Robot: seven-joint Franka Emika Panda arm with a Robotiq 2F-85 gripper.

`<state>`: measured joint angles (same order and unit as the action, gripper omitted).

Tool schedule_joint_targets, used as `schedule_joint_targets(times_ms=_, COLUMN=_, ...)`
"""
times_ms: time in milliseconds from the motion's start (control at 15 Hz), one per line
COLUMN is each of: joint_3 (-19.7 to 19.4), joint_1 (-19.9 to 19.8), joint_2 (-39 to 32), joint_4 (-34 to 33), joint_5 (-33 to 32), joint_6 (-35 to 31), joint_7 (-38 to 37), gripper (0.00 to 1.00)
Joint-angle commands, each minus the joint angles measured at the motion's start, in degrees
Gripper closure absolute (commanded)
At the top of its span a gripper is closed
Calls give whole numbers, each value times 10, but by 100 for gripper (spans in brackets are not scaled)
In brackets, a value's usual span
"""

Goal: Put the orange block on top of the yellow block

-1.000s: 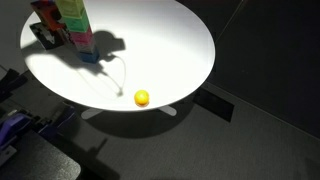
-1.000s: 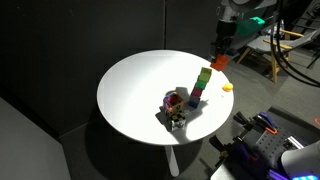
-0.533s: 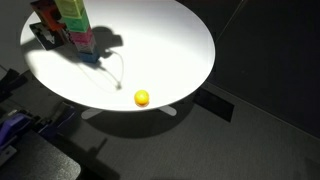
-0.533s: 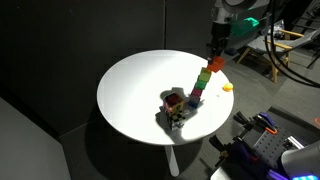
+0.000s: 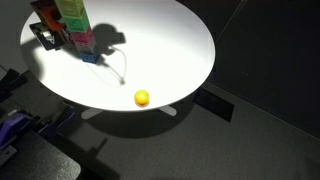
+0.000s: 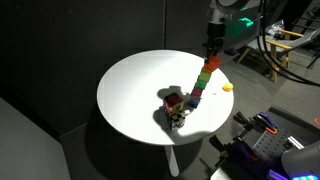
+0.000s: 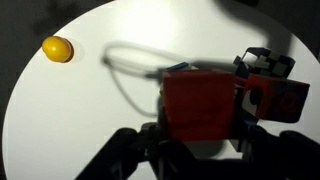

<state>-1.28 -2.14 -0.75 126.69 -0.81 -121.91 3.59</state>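
Holding the orange block [image 7: 200, 108] in the jaws, closed down to the block's width and pressing on two opposite faces. Fills the middle of the wrist view, with dark fingers [image 7: 262, 150] flanking it low on either side.

Poised at the very top of the tower [image 6: 197, 90], a stack of many-coloured blocks. Seen there in an exterior view as a small orange-red cube [image 6: 211, 64] directly under the arm's wrist. Cannot tell whether touching the tower's top block or hanging just above it. Cannot tell either which colour that top block has, too small for that.

Directly below the jaws, then, only the tower itself. Shows green, pink and blue among its colours [image 5: 78, 30], with the upper part cut off by the frame edge in the other exterior view.

Just beside the tower's foot, a small clutter of red and dark toy pieces [image 6: 175, 106], well below the held block. In the wrist view, a red piece [image 7: 285, 98] with a black part just beside the block.

Apart from the tower, near the rim of the round white desk [image 6: 130, 90], a small yellow ball [image 6: 228, 88], lying alone in both exterior views [image 5: 142, 98] and at the upper corner of the wrist view [image 7: 57, 49].

Off the desk, on the ball's side of the tower, a pale wooden frame [image 6: 285, 45] and, lower, some purple-and-white gear [image 6: 262, 135].
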Motion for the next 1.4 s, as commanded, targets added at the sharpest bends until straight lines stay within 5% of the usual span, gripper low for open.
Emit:
schedule_joint_targets(times_ms=0, joint_3=1, joint_1=4, joint_2=-18, joint_4=-33, joint_5=3, joint_6=25, joint_7=-12, gripper=67)
schedule_joint_targets(times_ms=1333, joint_3=4, joint_1=11, joint_2=-46, joint_4=-55, joint_5=-1, joint_6=35, joint_7=-19, gripper=67)
